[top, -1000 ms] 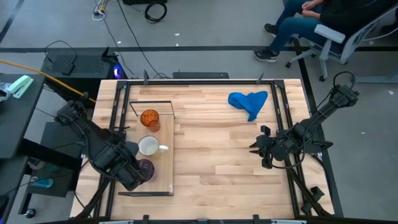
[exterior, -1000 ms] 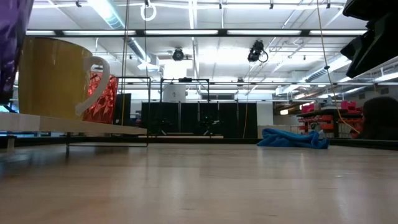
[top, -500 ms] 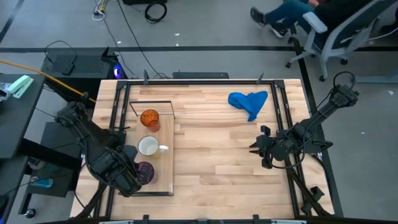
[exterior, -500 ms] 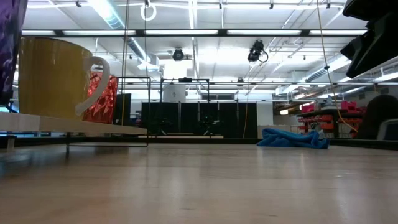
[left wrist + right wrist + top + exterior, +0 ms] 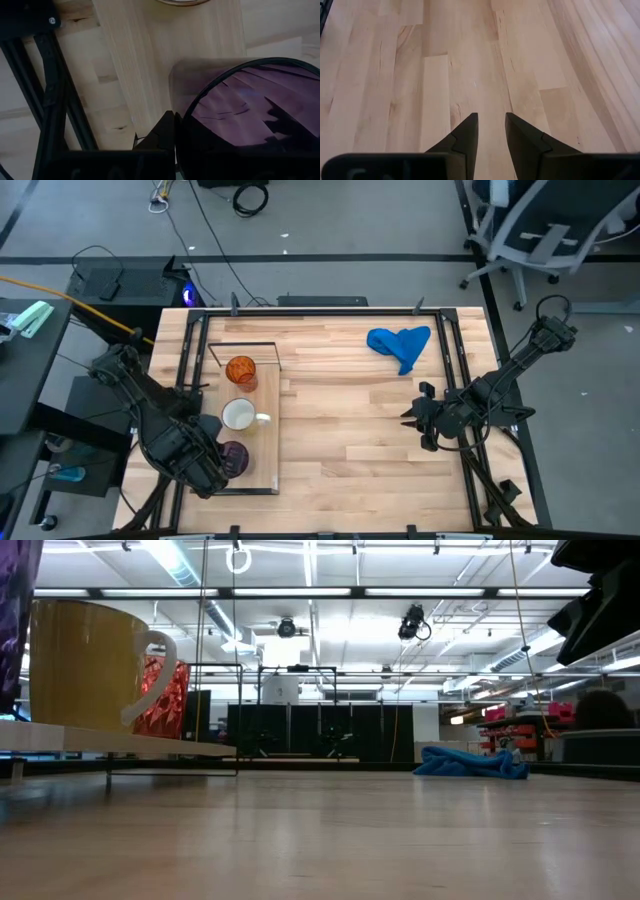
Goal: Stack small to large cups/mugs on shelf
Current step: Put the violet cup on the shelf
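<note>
Since a second ago the left gripper (image 5: 222, 465) has drawn back slightly toward the shelf's (image 5: 262, 480) near left corner, fingers closed on the rim of the upright purple cup (image 5: 235, 454). White mug (image 5: 239, 416), handle pointing right, and orange cup (image 5: 241, 370) line the shelf's length. Right gripper (image 5: 491, 131) hovers, fingers spread, over bare worktop (image 5: 350, 430).

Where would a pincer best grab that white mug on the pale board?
Probably at the rim of the white mug, coming straight down from above. It stands upright with its mouth open to the top. Its handle points toward the table's middle, away from the left pincer, and the orange cup and purple cup stand close on either side, crowding a side approach.
</note>
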### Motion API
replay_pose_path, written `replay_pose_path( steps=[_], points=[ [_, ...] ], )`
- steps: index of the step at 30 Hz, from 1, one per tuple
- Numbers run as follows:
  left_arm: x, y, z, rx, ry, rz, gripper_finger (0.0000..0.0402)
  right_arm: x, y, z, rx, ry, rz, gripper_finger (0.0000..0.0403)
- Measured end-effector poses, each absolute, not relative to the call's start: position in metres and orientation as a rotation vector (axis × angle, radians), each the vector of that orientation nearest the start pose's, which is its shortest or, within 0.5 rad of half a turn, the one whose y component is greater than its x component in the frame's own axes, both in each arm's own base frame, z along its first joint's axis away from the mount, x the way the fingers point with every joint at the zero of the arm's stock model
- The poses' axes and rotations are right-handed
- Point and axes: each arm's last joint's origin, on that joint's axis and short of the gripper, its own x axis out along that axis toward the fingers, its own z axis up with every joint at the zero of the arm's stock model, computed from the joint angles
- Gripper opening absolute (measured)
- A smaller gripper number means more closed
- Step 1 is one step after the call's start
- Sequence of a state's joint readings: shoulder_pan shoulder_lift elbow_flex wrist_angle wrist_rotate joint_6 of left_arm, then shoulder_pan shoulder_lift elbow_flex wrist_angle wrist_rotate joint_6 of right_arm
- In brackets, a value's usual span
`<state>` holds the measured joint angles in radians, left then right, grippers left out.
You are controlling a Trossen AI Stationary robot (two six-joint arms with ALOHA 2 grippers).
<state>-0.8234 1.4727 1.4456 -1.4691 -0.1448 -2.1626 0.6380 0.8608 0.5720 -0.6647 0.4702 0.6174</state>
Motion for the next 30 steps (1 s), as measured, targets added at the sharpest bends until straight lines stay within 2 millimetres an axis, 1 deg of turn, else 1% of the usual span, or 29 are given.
replay_pose_path(
  steps=[5,10,20,26,30],
  points=[
    [0.1715,-0.1789,0.3231,-1.066,1.152,0.972,0.0012,0.1315,0.0812,0.2152,0.080,0.811,-0.098,0.0105],
    [0.1754,-0.1833,0.3166,-1.038,1.161,0.991,0.0012,0.1296,0.0842,0.2152,0.071,0.812,-0.076,0.0105],
    [0.1754,-0.1835,0.3162,-1.035,1.163,0.996,0.0013,0.1279,0.0872,0.2154,0.071,0.808,-0.061,0.0105],
    [0.1753,-0.1835,0.3159,-1.032,1.166,0.999,0.0054,0.1279,0.0872,0.2154,0.073,0.808,-0.062,0.0105],
    [0.1753,-0.1835,0.3159,-1.032,1.166,0.999,0.0071,0.1280,0.0872,0.2154,0.073,0.808,-0.062,0.0105]
  ],
)
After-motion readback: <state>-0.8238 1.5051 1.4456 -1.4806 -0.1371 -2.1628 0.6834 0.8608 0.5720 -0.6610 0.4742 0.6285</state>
